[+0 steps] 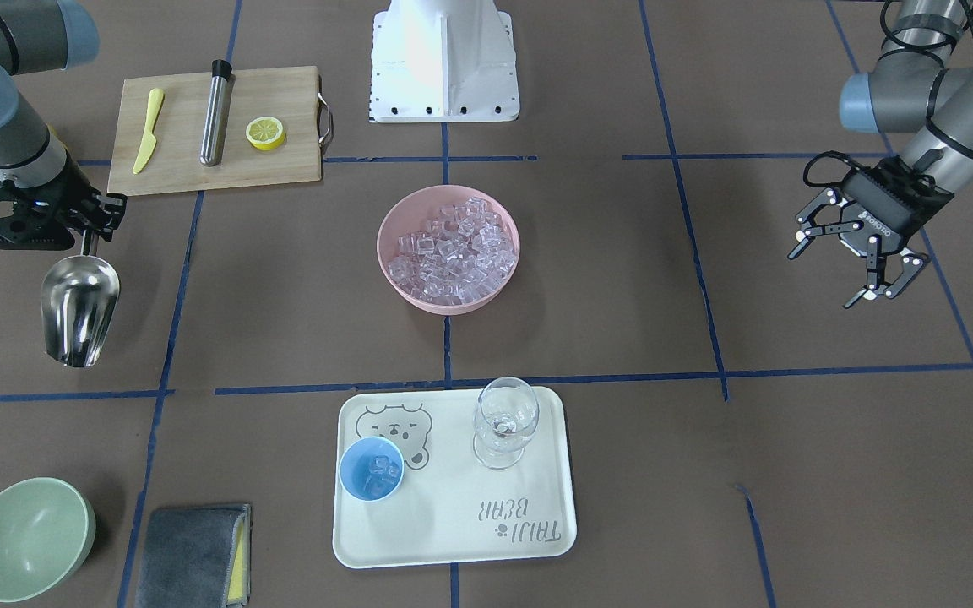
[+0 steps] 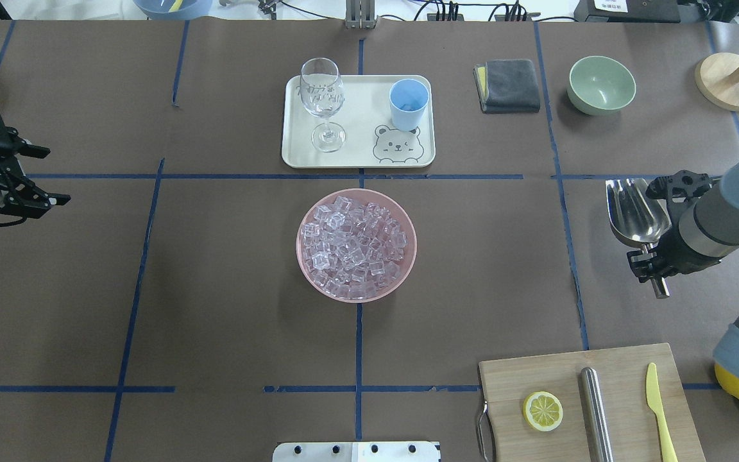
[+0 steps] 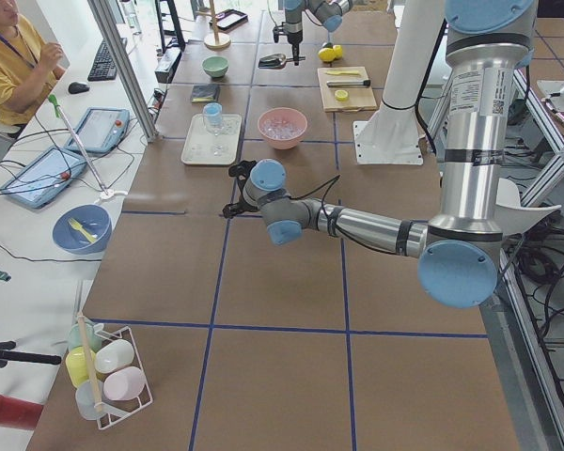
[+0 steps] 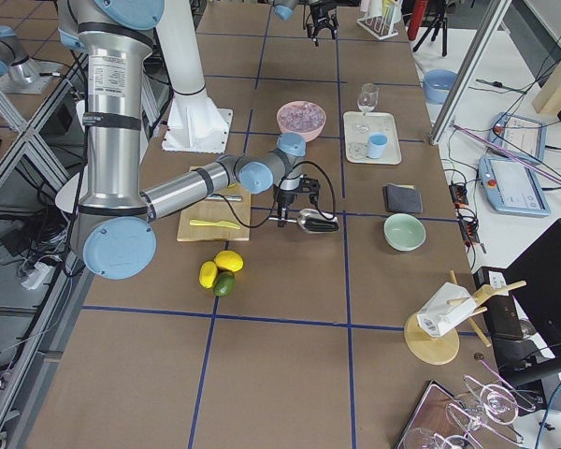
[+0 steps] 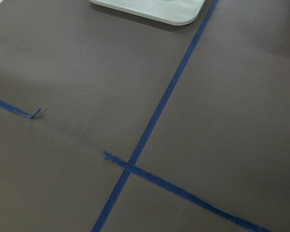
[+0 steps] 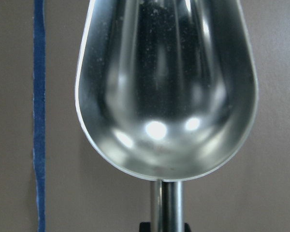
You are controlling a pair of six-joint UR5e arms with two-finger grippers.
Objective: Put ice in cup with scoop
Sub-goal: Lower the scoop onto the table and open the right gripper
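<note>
The steel scoop is empty and sits low over the table at the robot's right side. My right gripper is shut on its thin handle. The scoop also shows in the overhead view and fills the right wrist view. The ice is heaped in a pink bowl at the table's middle. The light-blue cup stands on a white tray and holds a few ice cubes. My left gripper is open and empty, far off at the other side.
A clear wine glass stands on the tray beside the cup. A cutting board with a lemon half, a steel cylinder and a yellow knife lies behind the scoop. A green bowl and a grey cloth lie at the far edge.
</note>
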